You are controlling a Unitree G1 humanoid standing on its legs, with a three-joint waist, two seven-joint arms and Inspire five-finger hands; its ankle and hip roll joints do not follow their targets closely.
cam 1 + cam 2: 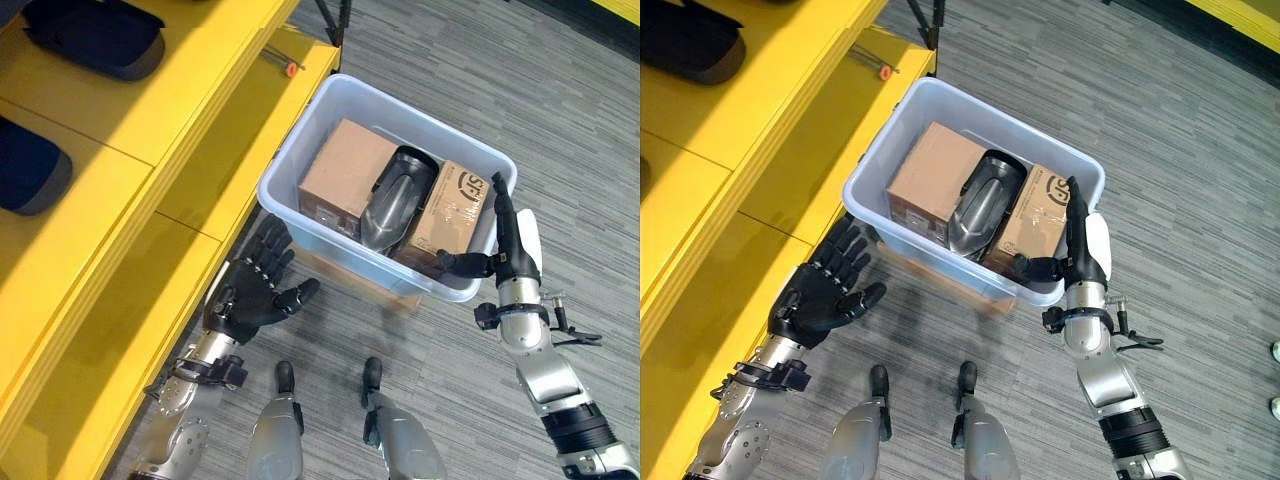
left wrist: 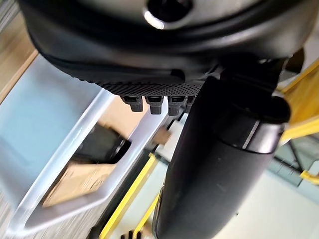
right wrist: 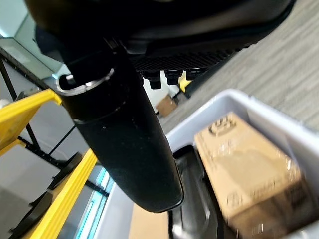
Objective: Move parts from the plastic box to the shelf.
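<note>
- Left hand [image 1: 255,292] is what sits nearest in the left eye view, fingers spread wide and holding nothing, just left of the box [image 1: 300,150], near the yellow shelf [image 1: 150,120].
- Same view: right hand [image 1: 508,250] is at the box's right near corner, fingers straight up along the wall, thumb poking over the rim, nothing gripped.
- Right eye view: parts all sit in the box: a big carton [image 1: 930,180] on the left, a dark grey part [image 1: 980,215] in the middle, a small carton [image 1: 1035,225] on the right.
- Left wrist view: straight fingers [image 2: 149,102] with the box past them.
- Right wrist view: small carton [image 3: 249,174] lies right beyond the thumb.
- My guess: cartons are stiff and lightish, so squeeze opposite flat sides. The grey part looks smooth, rounded and heavier, probably slippery, so take it round its narrower end.
</note>
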